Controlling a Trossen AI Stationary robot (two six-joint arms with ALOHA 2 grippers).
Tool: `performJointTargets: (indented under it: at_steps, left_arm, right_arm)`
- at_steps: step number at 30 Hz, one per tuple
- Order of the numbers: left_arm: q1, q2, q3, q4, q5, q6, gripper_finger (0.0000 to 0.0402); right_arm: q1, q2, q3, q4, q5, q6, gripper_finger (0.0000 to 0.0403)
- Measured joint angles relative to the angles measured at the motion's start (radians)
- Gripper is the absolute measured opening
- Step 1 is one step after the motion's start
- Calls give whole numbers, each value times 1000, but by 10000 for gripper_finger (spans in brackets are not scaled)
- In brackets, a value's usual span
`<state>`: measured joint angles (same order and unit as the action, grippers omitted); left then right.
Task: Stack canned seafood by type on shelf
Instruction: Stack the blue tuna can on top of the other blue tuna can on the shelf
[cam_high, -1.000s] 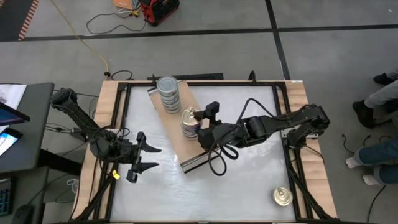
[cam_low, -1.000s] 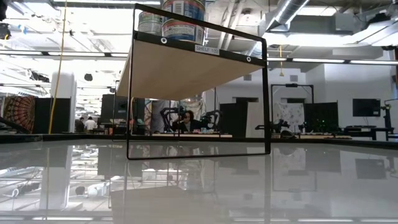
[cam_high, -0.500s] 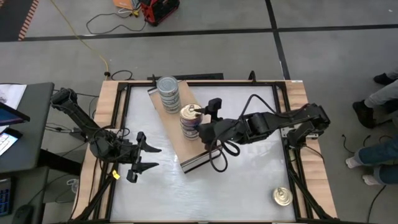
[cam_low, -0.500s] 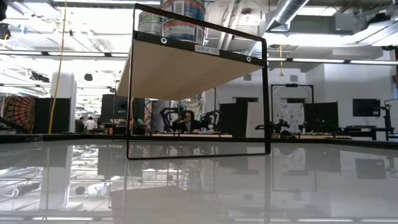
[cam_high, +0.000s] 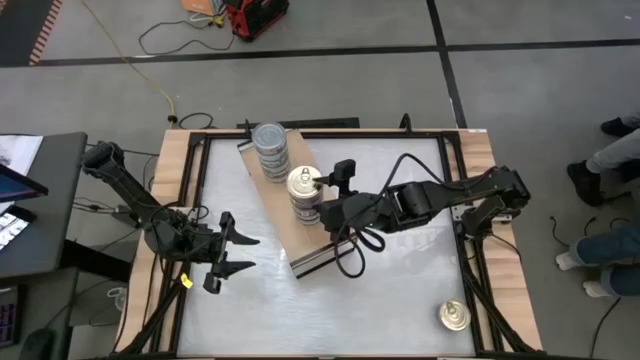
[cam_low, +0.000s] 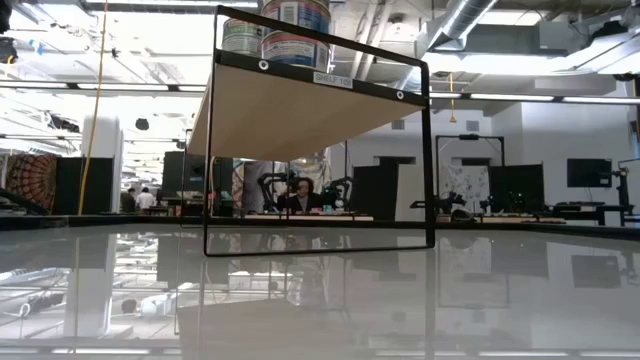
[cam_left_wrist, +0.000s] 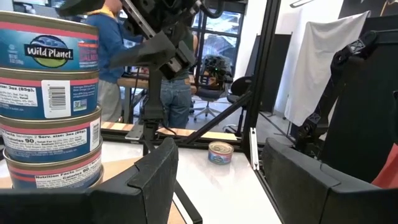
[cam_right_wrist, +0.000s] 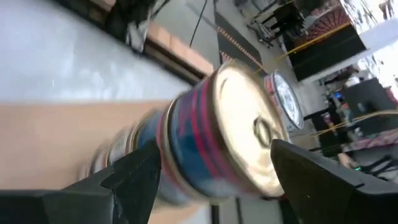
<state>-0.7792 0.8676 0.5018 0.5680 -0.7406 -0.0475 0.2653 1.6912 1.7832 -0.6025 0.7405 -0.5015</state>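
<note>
A red device (cam_high: 256, 17) and orange cable (cam_high: 150, 72) lie on the floor.

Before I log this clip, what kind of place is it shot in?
Probably a robotics lab or workshop in an open industrial hall: exposed ceiling ducts, a concrete floor with loose cables, and workstations with a seated person beyond the table.

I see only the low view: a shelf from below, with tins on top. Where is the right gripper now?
Observer: The right gripper is at the gold-top stack on the shelf, with open fingers either side of the top tin.
Operator: Is any tin left on the table?
Observer: Yes, one loose tin lies near a corner on the right arm's side.
Operator: And the left arm?
Observer: The left gripper waits open above the table, left of the shelf.
</note>
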Motion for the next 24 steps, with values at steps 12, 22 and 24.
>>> performJointTargets:
  at_steps: [12, 22, 24]
  left_arm:
    - [0, 0, 0, 8, 37, -2, 224]
    - [-1, 0, 0, 5, 200, 43, 224]
    - [-1, 0, 0, 6, 213, 62, 224]
  right_arm:
    - [19, -9, 0, -23, 25, -9, 335]
    - [114, -100, -1, -401, -79, 482, 335]
    - [114, -109, -16, -522, -182, 638, 335]
